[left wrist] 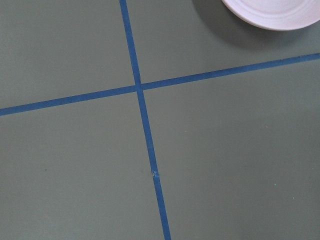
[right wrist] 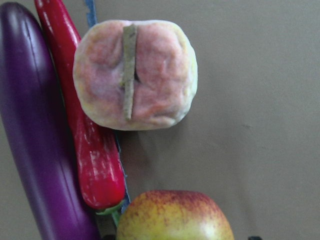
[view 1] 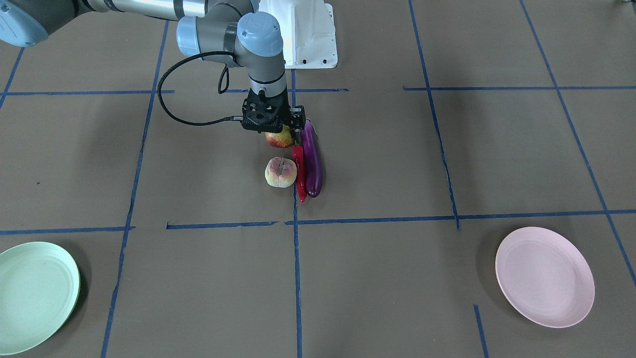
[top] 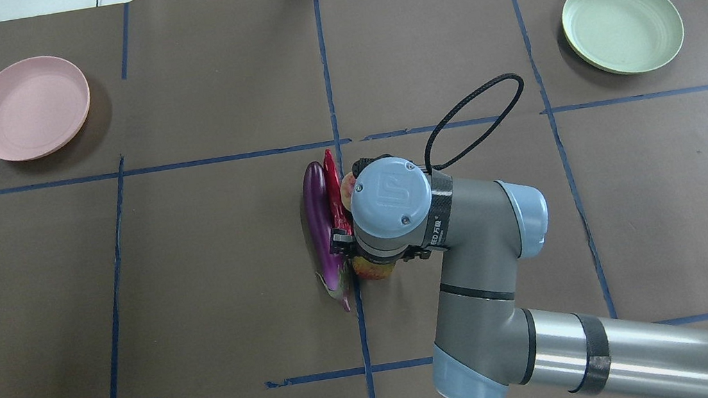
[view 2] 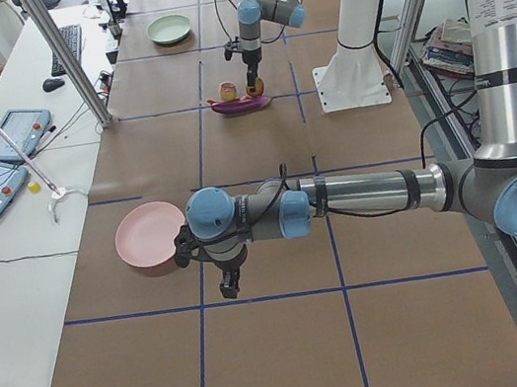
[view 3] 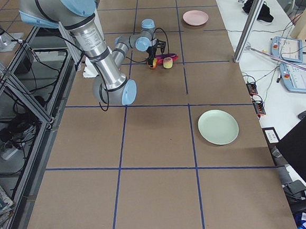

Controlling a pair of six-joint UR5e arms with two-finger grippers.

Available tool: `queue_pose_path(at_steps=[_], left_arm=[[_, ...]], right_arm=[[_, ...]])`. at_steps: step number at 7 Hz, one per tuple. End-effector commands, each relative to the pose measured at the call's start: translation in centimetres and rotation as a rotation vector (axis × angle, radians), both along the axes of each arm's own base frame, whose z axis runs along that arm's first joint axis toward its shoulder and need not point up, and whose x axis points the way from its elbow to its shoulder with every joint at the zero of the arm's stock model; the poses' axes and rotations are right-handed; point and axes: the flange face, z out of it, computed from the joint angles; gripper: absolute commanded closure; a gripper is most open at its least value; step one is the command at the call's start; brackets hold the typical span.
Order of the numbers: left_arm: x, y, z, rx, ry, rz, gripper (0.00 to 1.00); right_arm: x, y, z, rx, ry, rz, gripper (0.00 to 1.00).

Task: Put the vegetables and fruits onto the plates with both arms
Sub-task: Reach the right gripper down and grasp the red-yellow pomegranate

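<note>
The purple eggplant point(view 1: 313, 159), the red chili point(view 1: 299, 171), the pale pink-cream grooved fruit point(view 1: 280, 172) and the yellow-green and red fruit point(view 1: 279, 139) lie together at the table's middle. My right gripper point(view 1: 277, 130) is lowered over the yellow-red fruit point(right wrist: 175, 217), with a finger on each side of it; the jaws look open. The chili point(right wrist: 85, 140) touches the eggplant point(right wrist: 30, 150). My left gripper point(view 2: 226, 284) hangs above the table beside the pink plate point(view 2: 151, 235); I cannot tell whether it is open. The green plate point(top: 621, 24) holds nothing.
The pink plate point(top: 30, 108) sits far left in the overhead view and the green plate far right, both beyond the fruit cluster. The white base block point(view 1: 308, 35) stands behind the cluster. Blue tape lines cross the brown table. The right arm's cable point(top: 475, 117) loops above its wrist.
</note>
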Motion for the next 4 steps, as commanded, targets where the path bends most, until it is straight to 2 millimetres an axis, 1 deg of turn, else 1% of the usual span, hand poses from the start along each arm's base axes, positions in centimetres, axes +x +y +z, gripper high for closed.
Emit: queue_pose_path(at_steps=[1,2,3,4], left_arm=[[0.0,0.0,-0.1,0.002,0.0,0.0,0.0],[0.0,0.0,-0.4,0.007,0.002,-0.001,0.0],[0.6,-0.2,-0.8,0.01,0.032,0.008,0.0],[1.9,-0.3,-1.3,0.019,0.08,0.032,0.0]], right_arm=[[0.9,0.0,-0.1,-0.003,0.019,0.009,0.91],[2.9,-0.2,-0.3,-0.01,0.027,0.021,1.0],[8.9,1.3,-0.4,-0.004,0.02,0.028,1.0],[13.0,1.6,0.2,0.011,0.01,0.041,1.0]])
